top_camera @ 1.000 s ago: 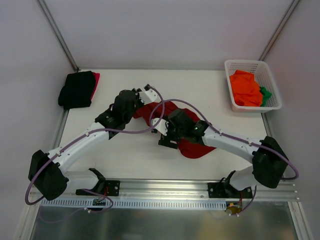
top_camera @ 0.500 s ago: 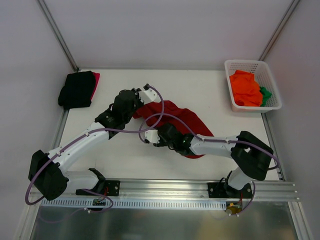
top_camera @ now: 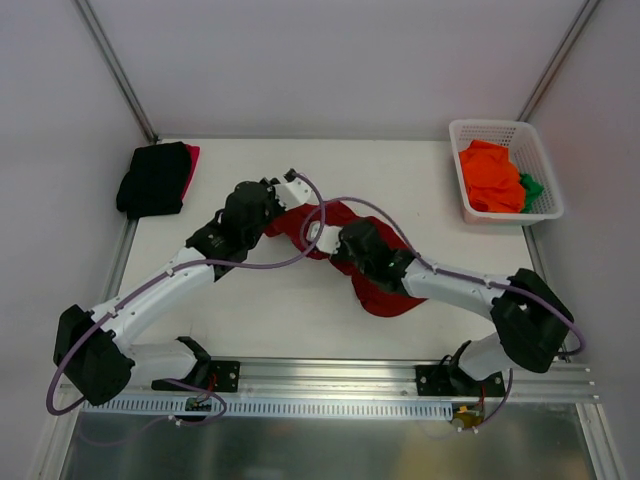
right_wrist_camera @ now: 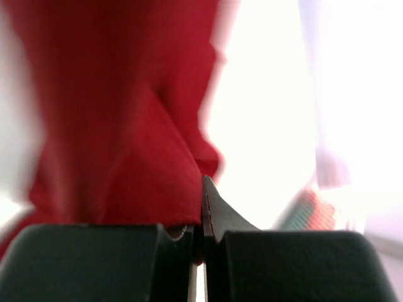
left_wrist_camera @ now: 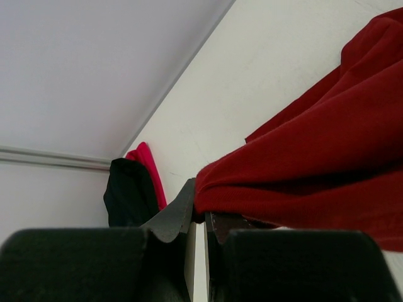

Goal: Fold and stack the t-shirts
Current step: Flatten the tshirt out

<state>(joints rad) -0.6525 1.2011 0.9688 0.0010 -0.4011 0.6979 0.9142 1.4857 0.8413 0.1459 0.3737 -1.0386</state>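
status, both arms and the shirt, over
Left gripper shut on dark red shirt. Right gripper shut on it too. Shirt unfolded, mid-table. Basket, black shirt off to sides.

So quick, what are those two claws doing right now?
Left gripper: closed, pinching the dark red t-shirt.
Right gripper: closed on the same dark red t-shirt.

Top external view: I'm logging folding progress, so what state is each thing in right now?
dark red t-shirt: unfolded, bunched, pinched by both hands
left hand: shut on dark red t-shirt
right hand: shut on dark red t-shirt
black t-shirt: folded, over bright red t-shirt
orange t-shirt: crumpled in white basket
green t-shirt: in white basket, mostly hidden
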